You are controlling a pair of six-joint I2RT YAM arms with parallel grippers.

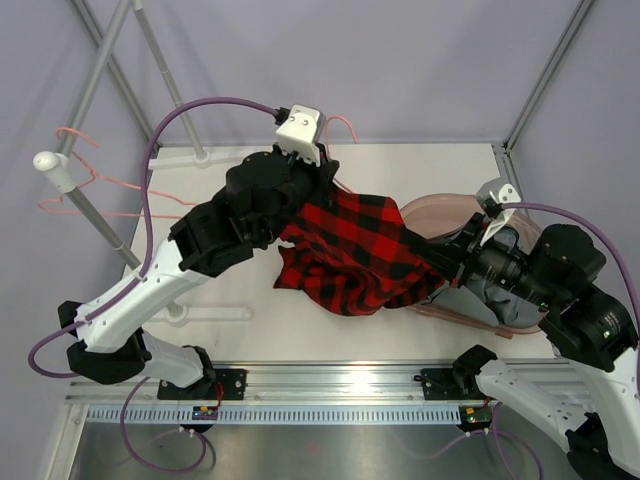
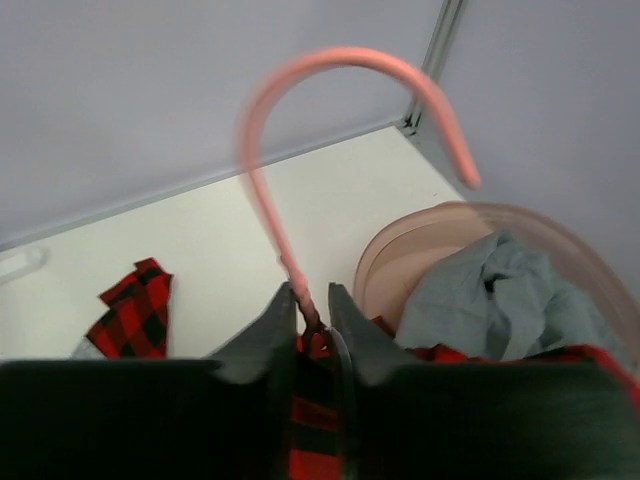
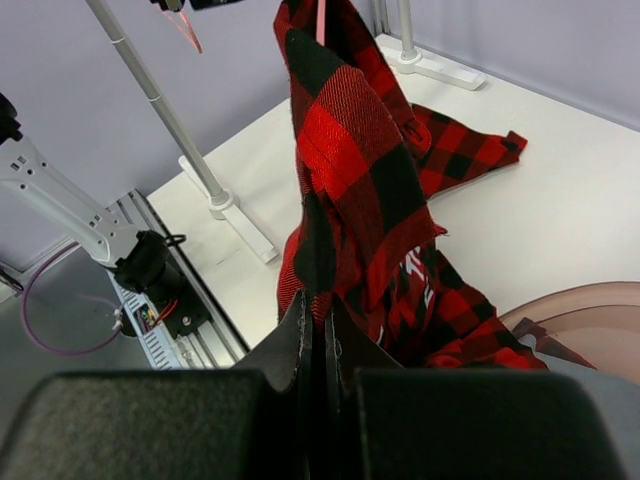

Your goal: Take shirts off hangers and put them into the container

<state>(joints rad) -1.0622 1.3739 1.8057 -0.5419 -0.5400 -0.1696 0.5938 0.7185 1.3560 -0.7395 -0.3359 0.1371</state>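
Grey shirt [image 2: 480, 290]: laid in container [image 2: 375, 265], right of left gripper [image 2: 312, 295], which is clamped on hanger [image 2: 345, 55]. Plaid shirt [image 3: 350, 160]: pinched by closed right gripper [image 3: 318, 310], not yet removed.

No legible text — only white marks [image 3: 412, 268] on the plaid shirt [image 3: 365, 190], unreadable.

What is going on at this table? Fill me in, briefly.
Two robot arms are working a plaid shirt off a pink hanger. The left gripper pinches the hanger just below its hook, while the right gripper is clamped on a fold of the shirt. The fabric hangs between them, with part of it lying on the table. The grey shirt already lies in the tub; the plaid one is not yet off its hanger.
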